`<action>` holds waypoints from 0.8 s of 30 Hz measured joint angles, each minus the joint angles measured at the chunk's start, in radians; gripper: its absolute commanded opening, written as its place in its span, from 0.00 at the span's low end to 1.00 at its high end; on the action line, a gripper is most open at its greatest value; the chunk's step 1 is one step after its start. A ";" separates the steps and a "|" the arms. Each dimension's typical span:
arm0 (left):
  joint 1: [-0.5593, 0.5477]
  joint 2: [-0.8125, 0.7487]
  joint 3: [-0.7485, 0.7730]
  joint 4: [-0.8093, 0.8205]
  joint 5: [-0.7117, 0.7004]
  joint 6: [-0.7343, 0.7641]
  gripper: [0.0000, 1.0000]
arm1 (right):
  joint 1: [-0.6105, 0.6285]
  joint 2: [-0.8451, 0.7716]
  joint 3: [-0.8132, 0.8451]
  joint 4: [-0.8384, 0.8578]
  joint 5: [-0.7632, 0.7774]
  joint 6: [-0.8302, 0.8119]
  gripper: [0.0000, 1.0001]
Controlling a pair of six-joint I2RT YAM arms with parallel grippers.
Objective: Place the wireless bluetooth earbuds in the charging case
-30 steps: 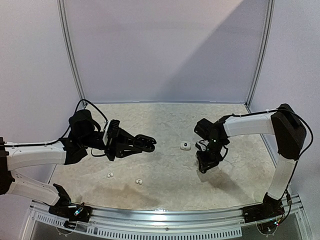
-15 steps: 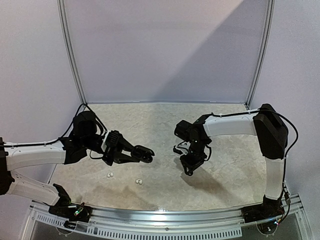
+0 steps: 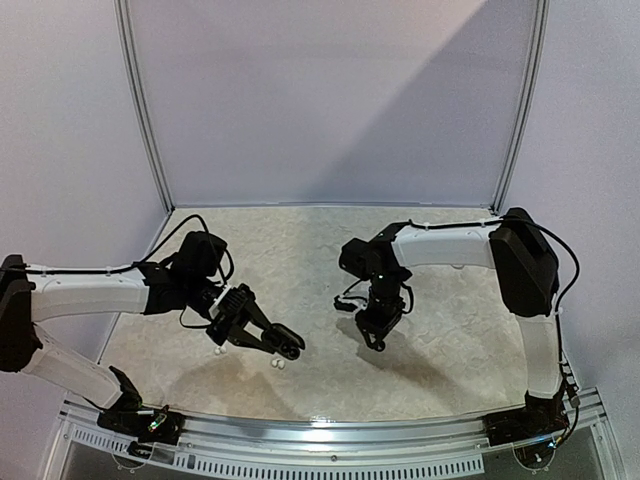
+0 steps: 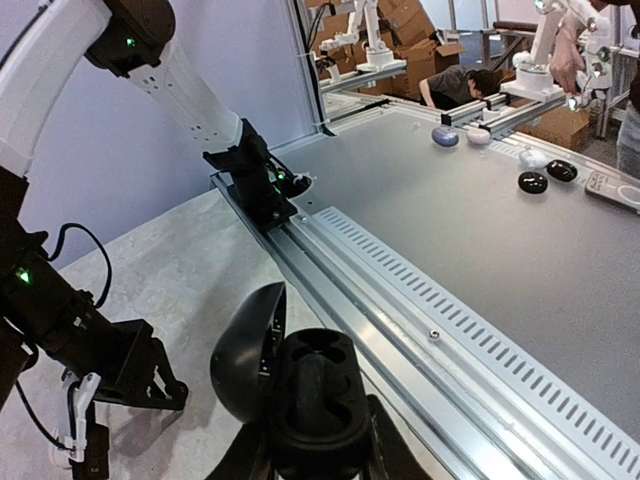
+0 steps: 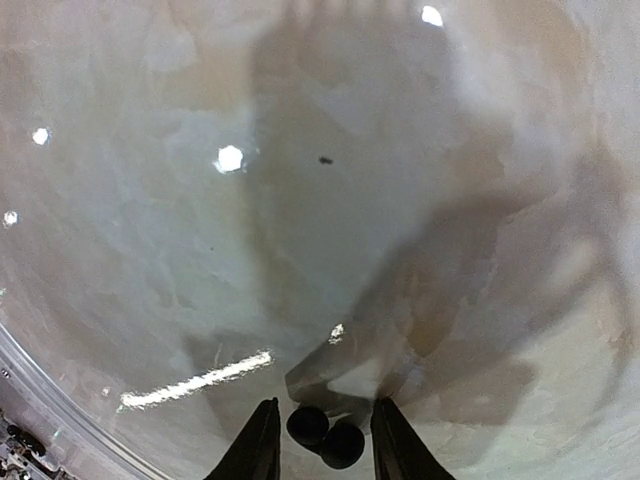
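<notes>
Bright overhead light, glare on the table (image 5: pixel 150 250), soft shadow beneath right tool (image 5: pixel 320 407).

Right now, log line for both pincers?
left pincer: shut on open black case | right pincer: shut on black bud | white buds: two on table

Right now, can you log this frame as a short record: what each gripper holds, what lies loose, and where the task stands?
left gripper: shut on the black charging case, lid open
right gripper: closed on a small black piece, apparently a black earbud
loose on table: one white earbud, a second white earbud, both near the left gripper
task status: case sockets look empty; nothing inserted yet
</notes>
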 measured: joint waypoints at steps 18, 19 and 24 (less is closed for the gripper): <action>0.009 -0.016 0.008 -0.220 0.016 0.215 0.00 | 0.038 0.075 0.154 -0.084 0.062 -0.133 0.32; 0.009 -0.016 0.008 -0.222 0.016 0.216 0.00 | 0.039 0.075 0.159 -0.082 0.065 -0.126 0.29; 0.011 -0.017 0.008 -0.230 0.015 0.216 0.00 | 0.055 0.075 0.172 -0.049 0.096 -0.012 0.20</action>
